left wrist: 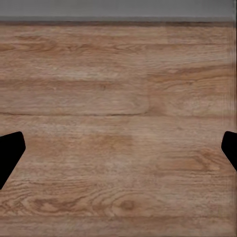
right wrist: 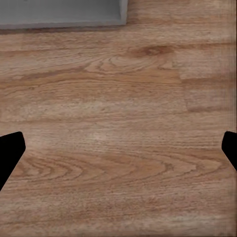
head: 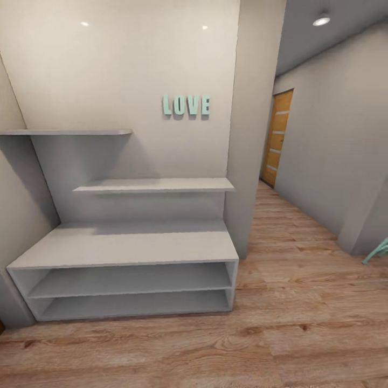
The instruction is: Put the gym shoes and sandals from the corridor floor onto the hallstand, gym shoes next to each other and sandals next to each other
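Hallstand (head: 129, 245) sits bare against the wall, wood corridor floor (head: 302, 323) in front. Left fingers (left wrist: 11, 153) and right fingers (right wrist: 11, 153) spread wide, holding nothing.

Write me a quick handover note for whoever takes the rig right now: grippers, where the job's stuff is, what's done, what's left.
Left gripper: open, nothing held, above bare corridor floor.
Right gripper: open, nothing held, over the floor near the hallstand base.
Hallstand is straight ahead; its bench top and both low shelves carry no shoes.
Done: nothing placed yet.
Left: find both gym shoes and both sandals, then set each pair side by side on the rack.
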Controlling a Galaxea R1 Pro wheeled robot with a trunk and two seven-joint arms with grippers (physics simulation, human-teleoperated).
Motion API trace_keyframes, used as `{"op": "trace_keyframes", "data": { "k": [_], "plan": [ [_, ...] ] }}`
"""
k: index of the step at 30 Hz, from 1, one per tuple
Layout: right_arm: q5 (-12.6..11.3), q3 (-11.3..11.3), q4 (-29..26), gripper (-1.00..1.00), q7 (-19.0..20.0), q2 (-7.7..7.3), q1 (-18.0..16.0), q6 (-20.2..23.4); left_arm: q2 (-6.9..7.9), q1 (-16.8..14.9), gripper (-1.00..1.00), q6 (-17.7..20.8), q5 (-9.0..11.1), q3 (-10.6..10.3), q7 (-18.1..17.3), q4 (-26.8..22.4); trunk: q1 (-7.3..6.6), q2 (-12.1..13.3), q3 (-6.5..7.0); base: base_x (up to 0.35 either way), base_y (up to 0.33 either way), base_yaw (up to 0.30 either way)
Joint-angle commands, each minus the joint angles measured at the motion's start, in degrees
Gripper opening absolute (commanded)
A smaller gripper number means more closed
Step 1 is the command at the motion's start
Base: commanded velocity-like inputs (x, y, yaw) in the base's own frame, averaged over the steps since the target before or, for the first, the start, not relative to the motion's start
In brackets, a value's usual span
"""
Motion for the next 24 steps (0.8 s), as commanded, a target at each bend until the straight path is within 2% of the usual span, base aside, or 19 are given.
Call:
{"op": "trace_keyframes", "data": {
  "k": [1, 24],
  "plan": [
    [0.0, 0.0, 0.0, 1.00, 0.0, 0.00, 0.0, -0.2, -0.01, 0.0, 1.00, -0.2, 0.3, 0.0, -0.1, 0.1, 0.00, 0.0, -0.06, 0.000, 0.000, -0.296],
    [0.1, 0.0, -0.1, 1.00, 0.0, -0.04, 0.0, -0.2, 0.08, 0.1, 1.00, -0.2, 0.6, 0.1, -0.1, 0.3, 0.00, 0.0, -0.06, 0.000, 0.000, -0.295]
  ]
}}
